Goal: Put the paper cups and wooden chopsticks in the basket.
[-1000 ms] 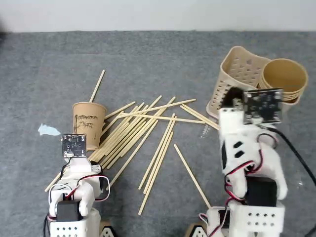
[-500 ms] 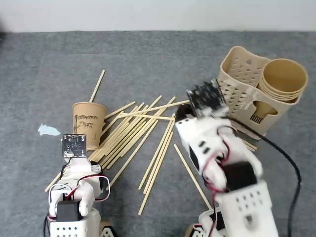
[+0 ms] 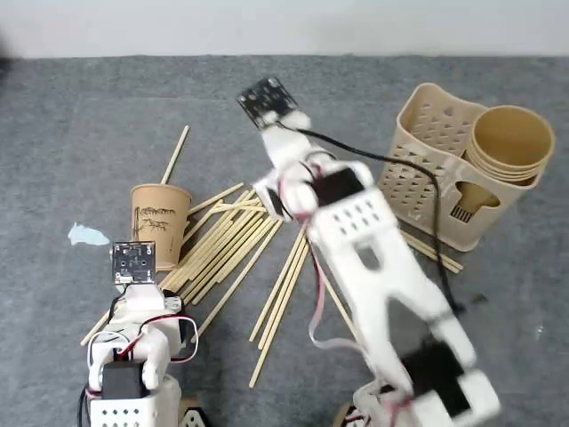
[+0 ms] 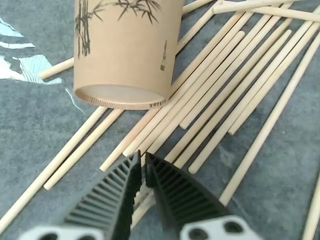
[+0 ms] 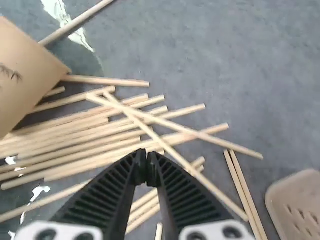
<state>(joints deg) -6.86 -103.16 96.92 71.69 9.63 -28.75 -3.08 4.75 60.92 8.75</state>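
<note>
**Cups nearly in, chopsticks still all out**

A stack of plain brown paper cups (image 3: 511, 138) sits in one end of the beige perforated plastic basket (image 3: 427, 133), well off to one side of the right pincer (image 5: 146, 167). That pincer is clenched on nothing. Its tips hang over the scatter of pale wooden chopsticks (image 5: 100, 135) lying directly below it on the grey mat (image 3: 356, 89).

One more brown paper cup with a bamboo print (image 4: 125, 50) lies on its side just ahead of the left pincer (image 4: 142, 170). The left pincer is also clenched and empty, low over the near ends of the same sticks. A few stray chopsticks (image 3: 436, 253) lie by the basket's foot, between it and the right pincer.

By my reckoning the cups are almost done, with one left out. The chopsticks have hardly begun: every one I can make out is on the mat, and none is in the basket.
</note>
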